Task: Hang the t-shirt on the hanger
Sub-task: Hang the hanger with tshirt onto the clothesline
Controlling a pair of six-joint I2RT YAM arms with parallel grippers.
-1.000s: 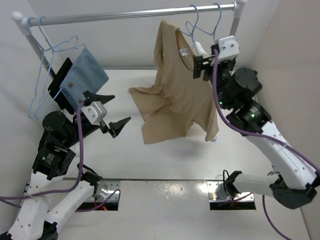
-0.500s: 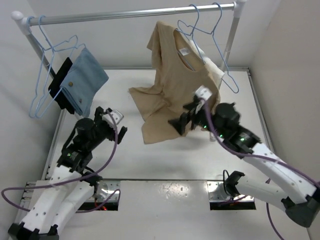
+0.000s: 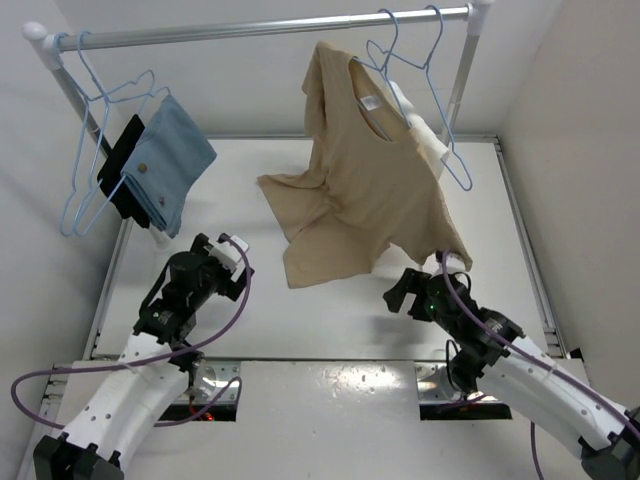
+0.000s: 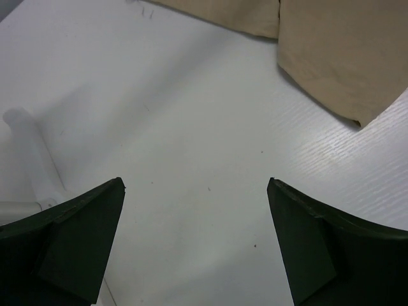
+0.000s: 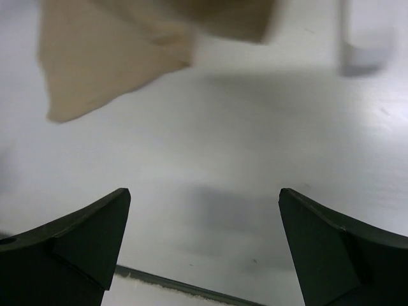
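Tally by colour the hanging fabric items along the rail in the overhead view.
Tan t-shirt: 1
Blue cloth: 1
White cloth: 1
Black item, next to the blue one, kind unclear: 1
Total: 4

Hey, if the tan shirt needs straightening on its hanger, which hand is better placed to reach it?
Probably the right hand: open, empty, close to the hanging hem of the t-shirt. The left hand, also open, sits farther off to the left, nearer the blue cloth.
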